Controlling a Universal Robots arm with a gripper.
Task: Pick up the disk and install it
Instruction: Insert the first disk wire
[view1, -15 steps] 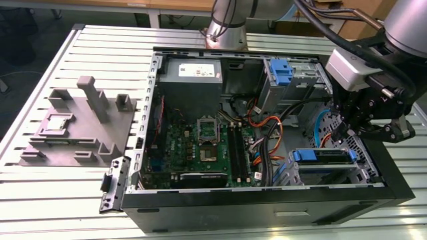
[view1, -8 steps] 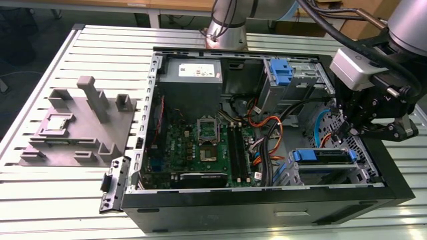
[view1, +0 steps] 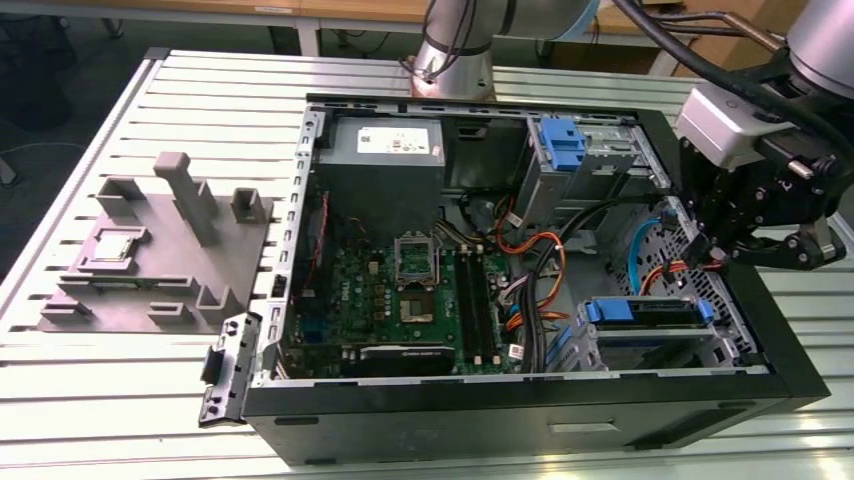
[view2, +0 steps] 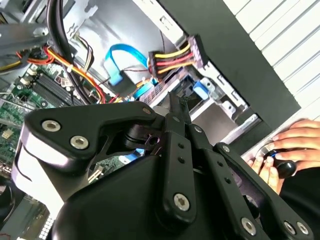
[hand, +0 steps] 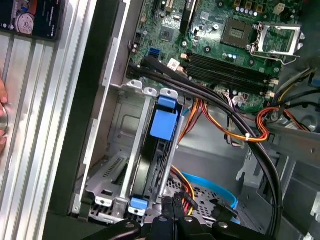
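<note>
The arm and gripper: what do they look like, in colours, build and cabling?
The arm is silver-grey metal with a light blue joint cover. Black cables run along it to a white and grey wrist block. The gripper is black, built from linked plates; in the second wrist view its links carry silver screw heads.

Open computer case (view1: 534, 400) sits on the slatted table (view1: 200, 90), with a parts stand (view1: 160, 250) to the exterior view's left.
</note>
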